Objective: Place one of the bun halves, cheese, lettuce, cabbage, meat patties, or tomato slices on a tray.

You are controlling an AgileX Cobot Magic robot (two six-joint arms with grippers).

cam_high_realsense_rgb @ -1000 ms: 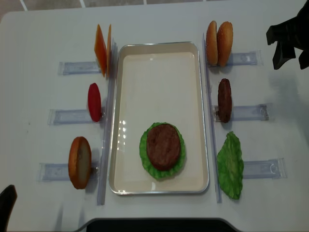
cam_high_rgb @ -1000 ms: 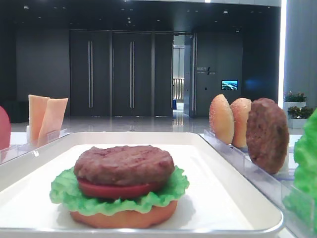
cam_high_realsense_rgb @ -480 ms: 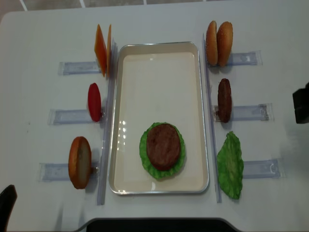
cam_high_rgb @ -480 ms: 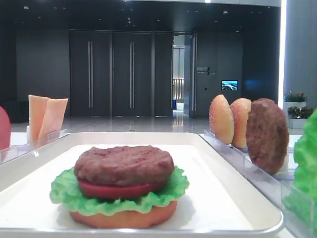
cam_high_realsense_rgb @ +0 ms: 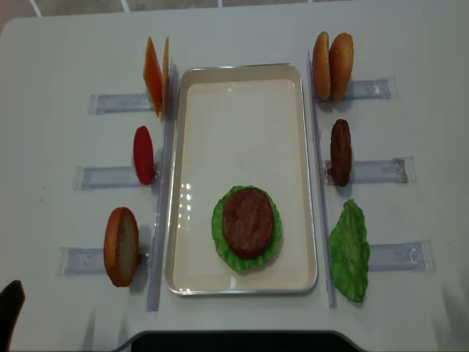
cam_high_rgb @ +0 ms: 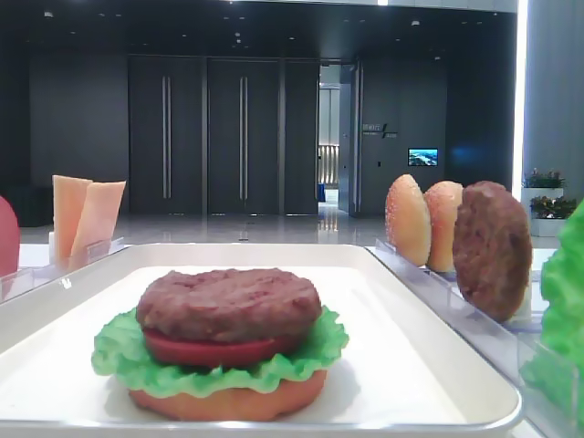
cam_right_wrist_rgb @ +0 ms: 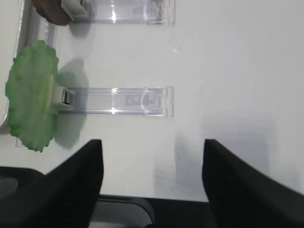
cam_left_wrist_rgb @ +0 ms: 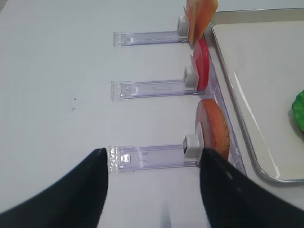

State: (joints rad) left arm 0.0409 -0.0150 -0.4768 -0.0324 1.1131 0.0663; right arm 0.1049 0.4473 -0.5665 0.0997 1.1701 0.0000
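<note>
Overhead and low front views of a white table (cam_high_realsense_rgb: 242, 33) carrying a white tray (cam_high_realsense_rgb: 242, 81) with a raised glossy rim. Near the tray's front end stands a partial stack: a flat orange-brown bun base (cam_high_rgb: 228, 398) at the bottom, a ruffled lettuce leaf (cam_high_rgb: 114, 351) on it, a red tomato slice (cam_high_rgb: 214, 349) above that, and a reddish-brown meat patty (cam_high_rgb: 228, 303) on top.

Clear plastic holders flank the tray, and the pieces in them stand on edge. On the left of the overhead view, from far to near: two pale-orange cheese slices (cam_high_realsense_rgb: 154, 75), a second tomato slice (cam_high_realsense_rgb: 143, 155), and a bun half (cam_high_realsense_rgb: 121, 246). On the right, from far to near: two speckled bun halves (cam_high_realsense_rgb: 332, 65) side by side, a second meat patty (cam_high_realsense_rgb: 341, 152), and a second lettuce leaf (cam_high_realsense_rgb: 349, 251).

The right gripper (cam_right_wrist_rgb: 152, 178) appears only in its own wrist view, where its two dark fingers stand wide apart with bare table between them and nothing held; the second lettuce leaf and its clear holder (cam_right_wrist_rgb: 128, 100) lie beyond the fingertips, apart from them. The left gripper (cam_left_wrist_rgb: 152, 183) likewise shows two dark fingers spread wide and empty over the table, with the near holder (cam_left_wrist_rgb: 152, 157) of the left-hand bun half lying between and just beyond them.
</note>
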